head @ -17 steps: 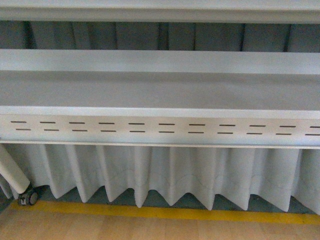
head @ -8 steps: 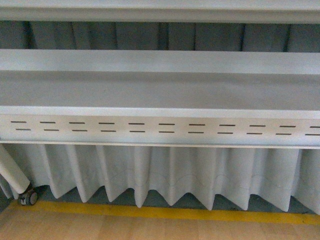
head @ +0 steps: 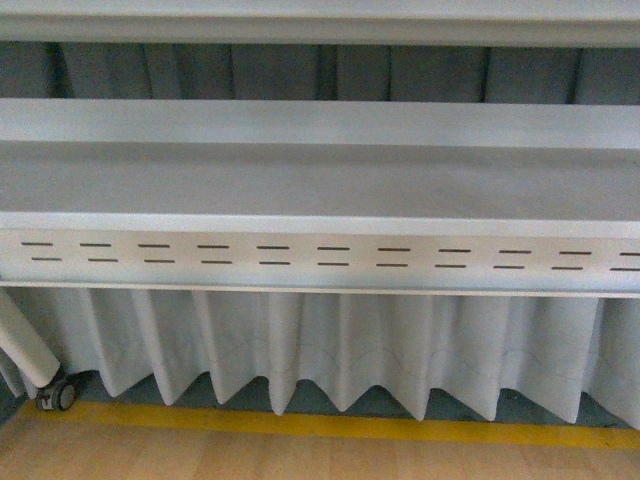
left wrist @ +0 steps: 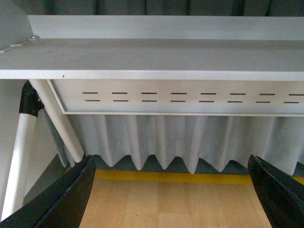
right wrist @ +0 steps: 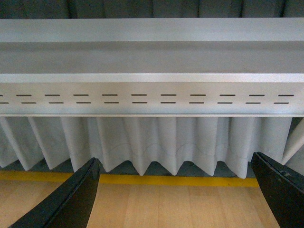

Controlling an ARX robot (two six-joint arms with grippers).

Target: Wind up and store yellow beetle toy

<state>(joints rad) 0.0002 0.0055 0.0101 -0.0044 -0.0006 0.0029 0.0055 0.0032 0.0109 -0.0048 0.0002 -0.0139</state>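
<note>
Facing a long white shelf (head: 320, 180), slotted front panel (head: 320, 256) along its near edge. Below, pleated curtain (head: 350, 350) down to a yellow line (head: 330, 425) on wooden floor (head: 300, 458). Tube leg (head: 25, 345) and caster (head: 58, 396) far left. Left gripper (left wrist: 171, 161) spread wide, grasping nothing. Right gripper (right wrist: 175, 161) likewise splayed, floor showing between its fingers. Yellow beetle toy: cannot tell where.

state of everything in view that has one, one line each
left gripper: open, fingers spread wide, holding nothing
right gripper: open, fingers spread wide, holding nothing
yellow beetle toy: not in any view
shelf: level, nothing on the part shown
curtain: hanging in pleats under the shelf
caster wheel: resting on the floor
</note>
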